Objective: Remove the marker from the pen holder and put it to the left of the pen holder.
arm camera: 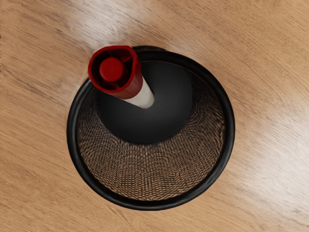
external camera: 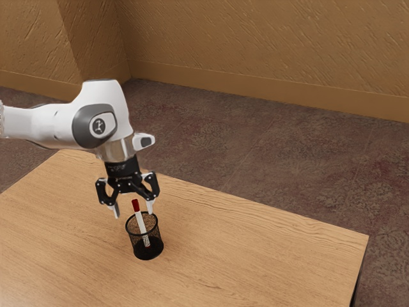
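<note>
My gripper [external camera: 133,213] stands open above the pen holder, its two fingertips spread wide to either side of the marker's top. The marker [external camera: 140,224] has a white body and a red cap and leans inside the black mesh pen holder [external camera: 154,246], its cap rising above the rim. Seen from above in the wrist view, the red cap of the marker [arm camera: 130,88] lies over one edge of the round pen holder [arm camera: 231,126], and the white body slants down to the dark base. Neither finger touches the marker.
The wooden table [external camera: 255,256] carries the pen holder and extends around it. Its far edge runs down toward the exterior view's right, with dark patterned carpet [external camera: 287,153] beyond and a brown wall [external camera: 268,51] behind.
</note>
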### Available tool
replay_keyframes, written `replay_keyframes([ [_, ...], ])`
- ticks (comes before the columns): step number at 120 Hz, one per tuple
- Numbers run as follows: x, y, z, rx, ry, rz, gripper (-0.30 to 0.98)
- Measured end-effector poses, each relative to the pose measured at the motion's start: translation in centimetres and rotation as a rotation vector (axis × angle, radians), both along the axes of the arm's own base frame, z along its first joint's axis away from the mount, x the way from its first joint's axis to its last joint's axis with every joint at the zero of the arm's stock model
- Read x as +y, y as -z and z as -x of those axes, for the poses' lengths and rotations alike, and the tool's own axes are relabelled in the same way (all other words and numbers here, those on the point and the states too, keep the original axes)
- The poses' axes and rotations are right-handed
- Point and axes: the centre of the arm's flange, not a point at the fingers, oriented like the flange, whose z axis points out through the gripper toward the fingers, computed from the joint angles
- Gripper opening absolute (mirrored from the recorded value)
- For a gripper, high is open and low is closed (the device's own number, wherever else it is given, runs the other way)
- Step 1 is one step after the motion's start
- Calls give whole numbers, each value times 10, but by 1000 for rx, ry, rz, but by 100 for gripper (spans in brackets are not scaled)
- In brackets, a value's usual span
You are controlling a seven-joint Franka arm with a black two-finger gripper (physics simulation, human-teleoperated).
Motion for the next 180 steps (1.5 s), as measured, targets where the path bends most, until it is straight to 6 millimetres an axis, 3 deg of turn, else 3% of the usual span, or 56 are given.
replay_keyframes([
  [34, 46, 35, -8, -18, -80, 0, 59],
  [47, 58, 34, -18, -56, -100, 0, 59],
  [59, 50, 34, -22, -77, -81, 2, 59],
  [82, 1, 36, -18, -81, 19, 15, 58],
  [94, -12, 36, -18, -85, 52, 18, 58],
  [105, -6, 35, -20, -93, 50, 19, 58],
  [131, 37, 38, -32, -100, -13, 14, 58],
  [160, 25, 46, -35, -92, 27, 19, 58],
  [180, 27, 39, -36, -106, 40, 24, 43],
])
